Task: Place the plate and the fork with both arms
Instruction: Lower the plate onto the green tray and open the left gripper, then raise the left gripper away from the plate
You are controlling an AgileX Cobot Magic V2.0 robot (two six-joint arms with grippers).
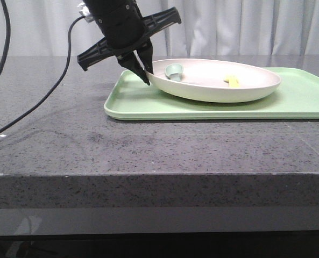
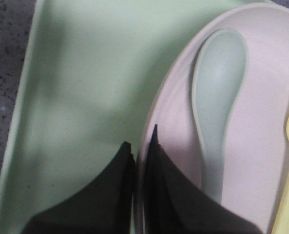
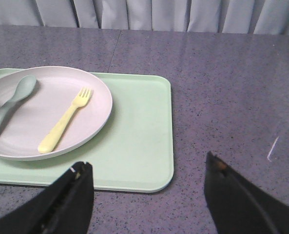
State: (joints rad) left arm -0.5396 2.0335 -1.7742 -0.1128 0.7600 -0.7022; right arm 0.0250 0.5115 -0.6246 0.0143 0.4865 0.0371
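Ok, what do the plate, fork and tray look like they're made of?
Plate: probably matte plastic, an even off-white with soft, dull shading.
Fork: likely moulded plastic, a uniform pale yellow with thick, rounded tines.
Tray: likely plastic too, a flat light green with rounded corners and only a faint sheen.

One plate (image 3: pixel 86 105), one fork (image 3: pixel 66 119), one spoon (image 3: pixel 10 105), one tray (image 3: pixel 139 141), all single.

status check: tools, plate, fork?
Left tool shut on plate rim. Right tool open, empty, off the tray. Fork and spoon lie on plate. Nothing blocking.
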